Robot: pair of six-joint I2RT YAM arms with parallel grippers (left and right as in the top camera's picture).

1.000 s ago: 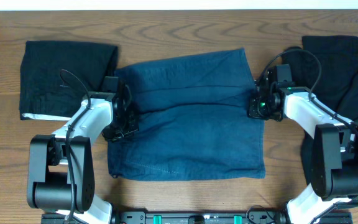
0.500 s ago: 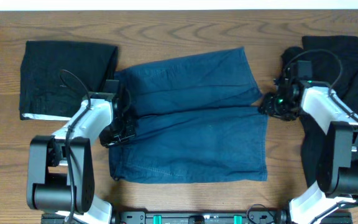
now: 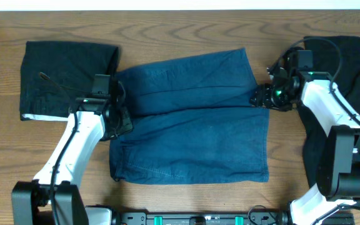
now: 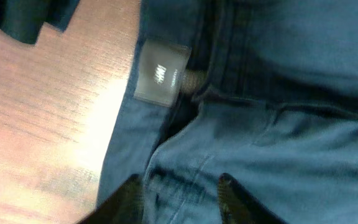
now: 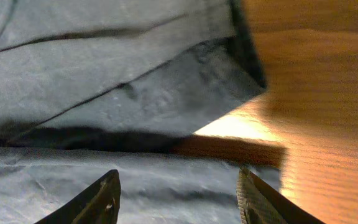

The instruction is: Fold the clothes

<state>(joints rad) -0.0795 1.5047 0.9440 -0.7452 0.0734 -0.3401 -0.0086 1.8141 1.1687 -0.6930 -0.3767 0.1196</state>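
Two layers of the denim shorts [image 3: 192, 134] lie folded mid-frame on the tabletop [image 3: 167, 25]. The left pincer [image 3: 121, 120] and right pincer [image 3: 261, 99], clamped a second ago, now gape empty at the shorts' side edges (the right has drifted back inward).

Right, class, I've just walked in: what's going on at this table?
Two robot arms are folding clothes. A denim-blue shorts-like piece lies folded over itself in the middle of the table. The left pincer is at its left edge and the right pincer at its right edge. Both pincers are open over the fabric, gripping nothing. A folded black garment sits at the far left, and more black garments lie at the far right.
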